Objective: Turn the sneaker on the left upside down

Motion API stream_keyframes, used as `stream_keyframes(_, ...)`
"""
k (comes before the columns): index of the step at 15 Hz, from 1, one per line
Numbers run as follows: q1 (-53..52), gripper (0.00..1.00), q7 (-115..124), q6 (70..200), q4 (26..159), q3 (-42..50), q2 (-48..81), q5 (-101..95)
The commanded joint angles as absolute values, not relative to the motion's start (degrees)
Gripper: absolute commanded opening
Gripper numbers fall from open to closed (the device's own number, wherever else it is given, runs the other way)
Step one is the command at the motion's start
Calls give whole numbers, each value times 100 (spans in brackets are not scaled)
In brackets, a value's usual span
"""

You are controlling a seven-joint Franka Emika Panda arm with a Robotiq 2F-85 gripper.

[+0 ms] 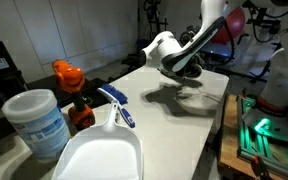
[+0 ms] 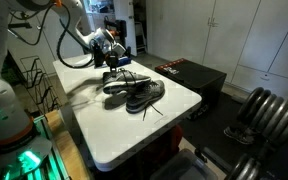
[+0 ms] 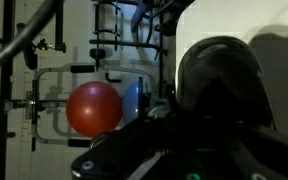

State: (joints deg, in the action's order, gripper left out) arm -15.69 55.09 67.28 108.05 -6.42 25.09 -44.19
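Two dark sneakers are in view, one on the white table (image 2: 114,135) and one held above it. One sneaker (image 2: 118,87) is nearer the arm. The second sneaker (image 2: 147,97) lies closer to the table's edge and seems tilted, with its light sole showing. My gripper (image 2: 116,58) holds the nearer sneaker up off the table. In an exterior view my gripper (image 1: 183,70) hides most of the sneakers (image 1: 187,88). The wrist view is dark, with a black rounded shape (image 3: 219,95) filling the right side. The fingers are shut on the nearer sneaker.
Close to the camera stand a white dustpan (image 1: 99,150), a plastic tub (image 1: 36,120), an orange power drill (image 1: 72,90) and a blue-handled brush (image 1: 116,105). A black box (image 2: 194,75) stands beside the table. A red ball (image 3: 92,108) lies in the background.
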Motion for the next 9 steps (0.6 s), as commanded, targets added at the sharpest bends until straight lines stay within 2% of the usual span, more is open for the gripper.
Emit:
stream_keyframes(1,-1623,6,5409,6534,10380,-652,2979,-4537)
stream_keyframes(3,-1637,6,5354,6498,10272,-661,3093,-4511)
stream_keyframes(5,-1652,37,5374,6545,10197,-669,3152,-4505)
stream_keyframes(8,-1660,58,5248,6695,10080,-691,3269,-4466)
stream_keyframes(9,-1668,54,5213,6725,10042,-691,3309,-4465)
